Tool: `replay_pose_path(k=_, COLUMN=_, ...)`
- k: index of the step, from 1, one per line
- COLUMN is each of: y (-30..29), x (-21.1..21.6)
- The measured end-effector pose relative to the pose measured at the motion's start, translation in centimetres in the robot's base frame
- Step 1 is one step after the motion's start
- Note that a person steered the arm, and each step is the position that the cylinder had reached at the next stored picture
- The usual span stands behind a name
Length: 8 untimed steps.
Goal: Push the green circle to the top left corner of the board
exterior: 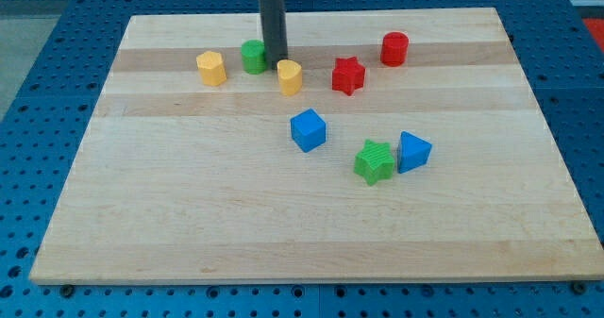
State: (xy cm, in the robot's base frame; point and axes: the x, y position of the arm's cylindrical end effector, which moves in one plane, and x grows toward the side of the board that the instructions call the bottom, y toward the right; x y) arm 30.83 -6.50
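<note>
The green circle [252, 57] stands near the view's top, left of centre, on the wooden board [189, 214]. My dark rod comes down from the view's top and my tip [276, 66] rests on the board right beside the green circle's right side, touching or nearly touching it. A yellow block [290, 76] sits just below and right of my tip. Another yellow block [211, 68] lies to the left of the green circle, between it and the board's top left corner.
A red star [347, 75] and a red circle [394, 49] lie to the right. A blue cube [308, 129], a green star [376, 161] and a blue triangular block [412, 152] lie toward the middle and right.
</note>
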Motion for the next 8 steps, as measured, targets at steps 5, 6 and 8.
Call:
replay_pose_path(k=5, y=-8.9, x=-2.7)
replay_pose_path(k=6, y=-11.9, x=-2.8)
replay_pose_path(k=8, y=-14.3, x=-3.5)
